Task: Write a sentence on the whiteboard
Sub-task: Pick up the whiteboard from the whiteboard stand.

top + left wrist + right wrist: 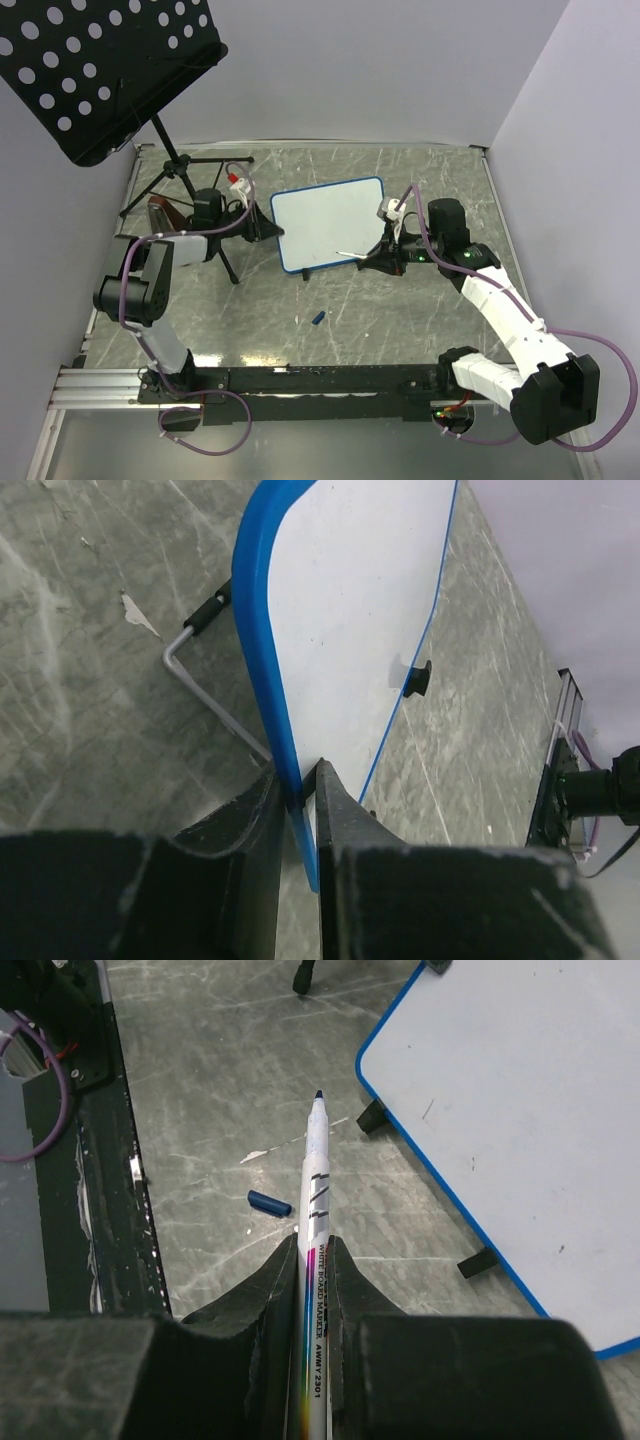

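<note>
The whiteboard (330, 222), white with a blue frame and black feet, stands tilted at the table's middle; its face is blank and no sentence shows. My left gripper (268, 226) is shut on the board's left edge; in the left wrist view the blue frame (262, 650) runs between my jaws (300, 790). My right gripper (378, 258) is shut on a white whiteboard marker (317, 1175), uncapped, tip pointing over the board's lower right area (520, 1110). The marker (352, 253) is held up at the board's lower edge.
A blue marker cap (317, 318) lies on the table in front of the board, also in the right wrist view (268, 1203). A black perforated music stand (95, 70) with tripod legs (185, 175) stands at the back left. The black rail (100, 1160) runs along the near edge.
</note>
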Motion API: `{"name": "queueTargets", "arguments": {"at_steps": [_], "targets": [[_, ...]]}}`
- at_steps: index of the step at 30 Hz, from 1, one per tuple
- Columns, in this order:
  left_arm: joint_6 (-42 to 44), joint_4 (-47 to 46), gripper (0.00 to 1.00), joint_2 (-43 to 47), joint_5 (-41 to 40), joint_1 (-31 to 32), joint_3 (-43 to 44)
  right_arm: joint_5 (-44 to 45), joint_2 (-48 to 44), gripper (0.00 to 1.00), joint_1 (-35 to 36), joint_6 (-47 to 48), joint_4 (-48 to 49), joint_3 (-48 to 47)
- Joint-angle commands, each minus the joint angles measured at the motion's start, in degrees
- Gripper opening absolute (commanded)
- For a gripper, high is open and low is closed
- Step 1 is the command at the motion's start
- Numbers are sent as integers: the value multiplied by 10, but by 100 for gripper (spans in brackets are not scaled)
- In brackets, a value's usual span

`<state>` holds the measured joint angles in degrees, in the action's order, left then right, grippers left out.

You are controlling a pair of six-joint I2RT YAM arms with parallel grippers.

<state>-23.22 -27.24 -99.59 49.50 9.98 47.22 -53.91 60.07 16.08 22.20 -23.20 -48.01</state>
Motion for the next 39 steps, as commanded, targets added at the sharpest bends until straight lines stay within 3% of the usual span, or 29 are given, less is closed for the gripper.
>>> {"name": "queueTargets", "arguments": {"at_steps": [1,8,15,23,31,39], "targets": [[-12,-90,7,-7,-27,21,-20,-15,-9,0,-5,14,11,-25],[-33,-149,2,10,-67,32,-58,-14,-9,0,-5,15,11,-24],[-30,-181,2,8,-115,100,-76,-10,-6,0,-5,16,11,-23],[-66,-234,2,7,-165,123,-93,-8,-7,0,-7,20,11,-22],[-33,-128,1,19,-159,114,-22,-5,-6,0,-7,21,11,-22],[-45,-117,1,25,-138,115,2,-6,-8,0,-7,21,11,-21]]}}
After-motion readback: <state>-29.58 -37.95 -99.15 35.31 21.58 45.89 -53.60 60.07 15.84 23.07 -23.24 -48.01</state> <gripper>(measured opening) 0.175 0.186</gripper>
